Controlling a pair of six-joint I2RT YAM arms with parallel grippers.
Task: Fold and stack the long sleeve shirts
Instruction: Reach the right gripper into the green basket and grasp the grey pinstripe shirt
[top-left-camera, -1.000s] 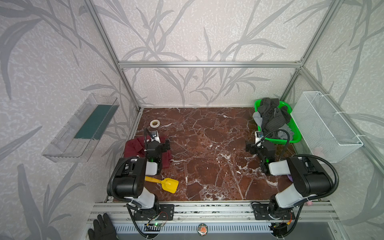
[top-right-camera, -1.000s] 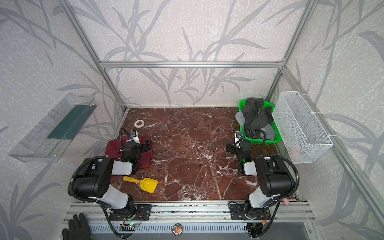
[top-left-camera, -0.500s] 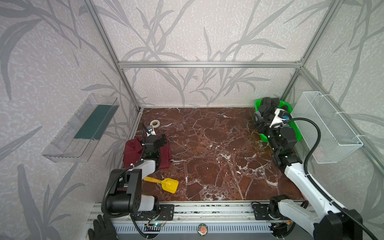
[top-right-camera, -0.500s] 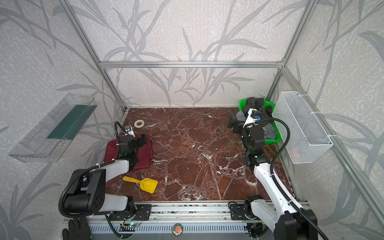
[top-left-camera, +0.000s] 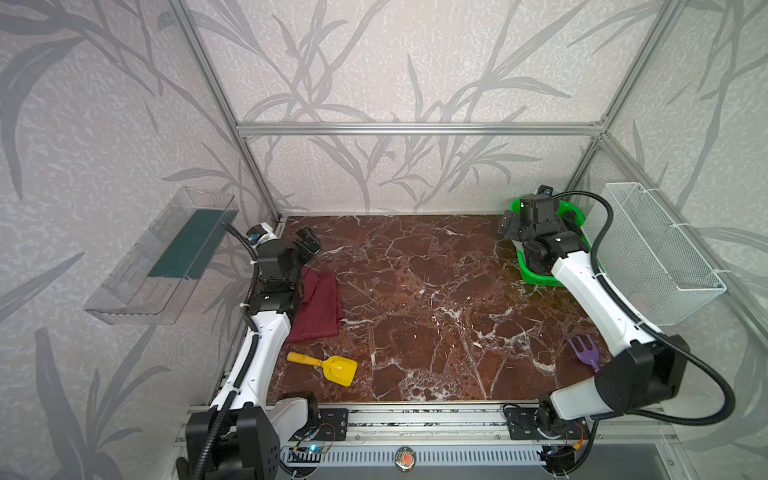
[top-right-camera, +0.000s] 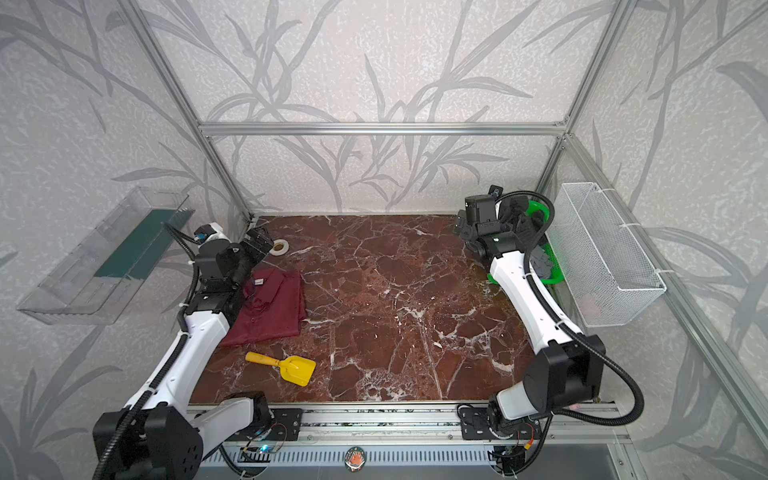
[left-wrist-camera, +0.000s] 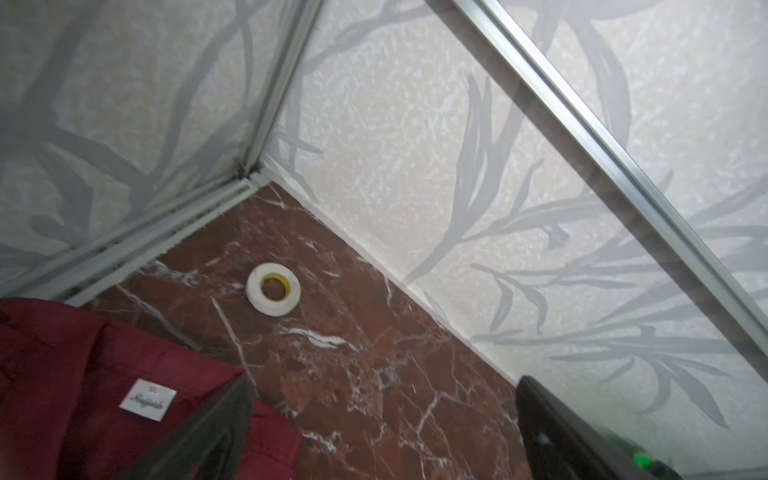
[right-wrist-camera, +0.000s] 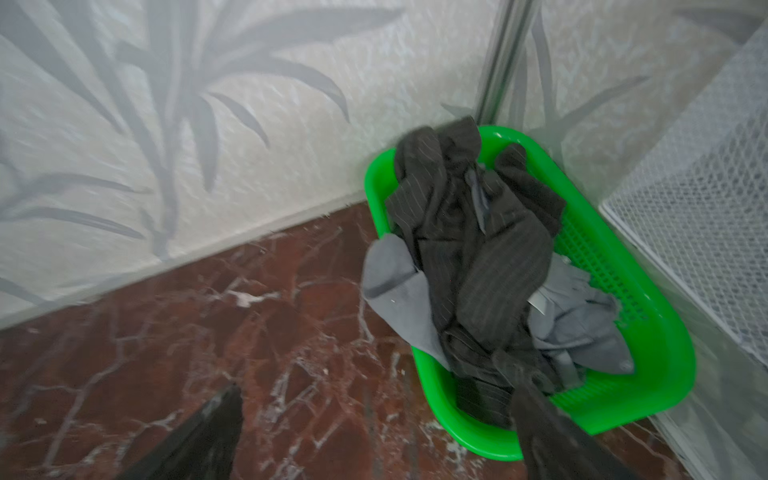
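A folded plain maroon shirt (top-left-camera: 318, 307) (top-right-camera: 274, 307) lies at the table's left; its white neck label (left-wrist-camera: 147, 401) shows in the left wrist view. My left gripper (top-left-camera: 307, 243) (left-wrist-camera: 382, 384) hangs open above the shirt's far end, holding nothing. In the back right corner a green basket (right-wrist-camera: 665, 374) (top-left-camera: 540, 278) holds a crumpled dark pinstriped shirt (right-wrist-camera: 478, 249) on top of a light grey shirt (right-wrist-camera: 390, 282) (top-right-camera: 544, 259). My right gripper (top-left-camera: 510, 224) (right-wrist-camera: 376, 392) is open beside the basket's left rim, empty. In both top views the right arm hides most of the basket.
A white tape roll (left-wrist-camera: 273, 289) (top-right-camera: 279, 247) lies near the back left corner. A yellow scoop (top-left-camera: 336, 368) lies front left and a purple toy fork (top-left-camera: 584, 351) front right. A white wire basket (top-left-camera: 656, 253) hangs on the right wall, a clear shelf (top-left-camera: 166, 253) on the left.
Both arms have unfolded from low near the front. The right one reached back to the green basket; the left one lifted and moved toward the back over the maroon shirt.
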